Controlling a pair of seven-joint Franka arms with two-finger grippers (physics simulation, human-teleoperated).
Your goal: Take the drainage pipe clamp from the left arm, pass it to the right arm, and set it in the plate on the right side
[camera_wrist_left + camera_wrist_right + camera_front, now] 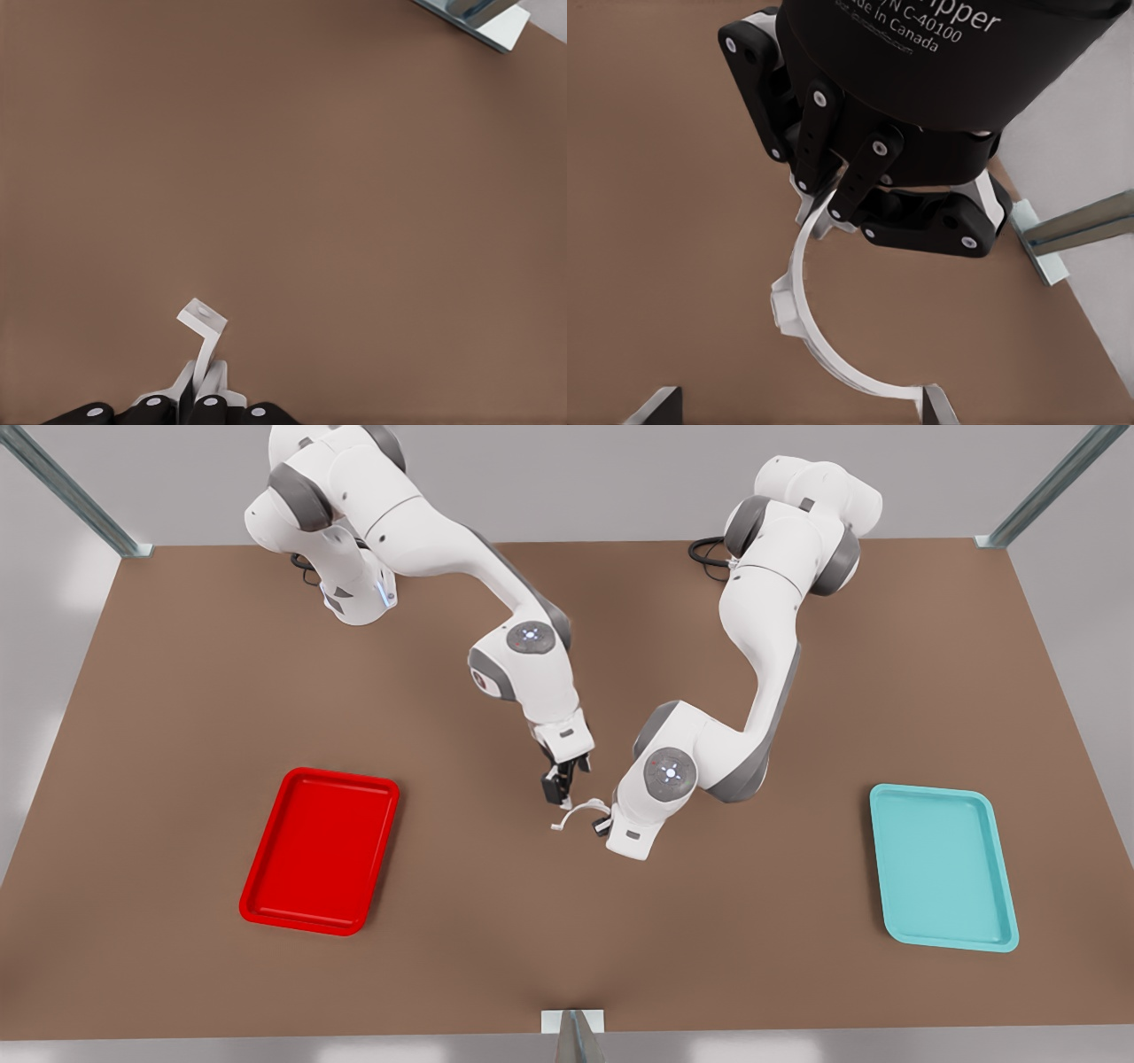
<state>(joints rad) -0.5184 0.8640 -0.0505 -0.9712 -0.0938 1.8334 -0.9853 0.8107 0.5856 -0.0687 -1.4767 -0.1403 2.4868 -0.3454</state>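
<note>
Midair above the middle of the brown counter is where we see both grippers meet. The left arm, on the front view's right, reaches in low, and the left gripper is clamped on one end of the drainage pipe clamp. In the left wrist view its fingers pinch the white strip, and an out-turned tab sticks out beyond them. The right arm, on the front view's left, points its right gripper downward just above the clamp. Its fingers are apart. In the right wrist view its two fingertips stand wide, and the clamp's free end lies against one of them; we cannot tell whether they touch. The arc curves back from there to the left gripper. The clamp hangs clear of the counter. The red plate lies well apart on the front view's left, and a teal tray lies on the far right.
</note>
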